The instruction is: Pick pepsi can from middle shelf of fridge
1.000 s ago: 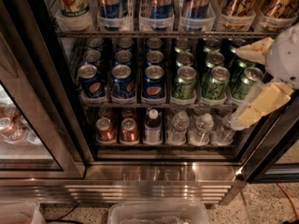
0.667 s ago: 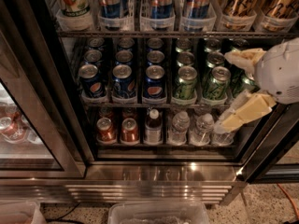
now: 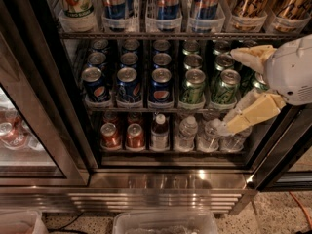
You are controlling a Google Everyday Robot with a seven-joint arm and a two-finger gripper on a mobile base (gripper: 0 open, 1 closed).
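Fridge (image 3: 165,179), middle shelf (image 3: 146,109): pepsi cans (image 3: 161,84) left, green cans (image 3: 193,86) right. Gripper (image 3: 232,90) at right, before green cans, spread wide, empty.

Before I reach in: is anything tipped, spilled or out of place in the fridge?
Nothing stands out. The pepsi cans and green cans stand upright in their lanes on the middle shelf, no spill visible. The end effector hangs open at the right, before the green cans, holding nothing.
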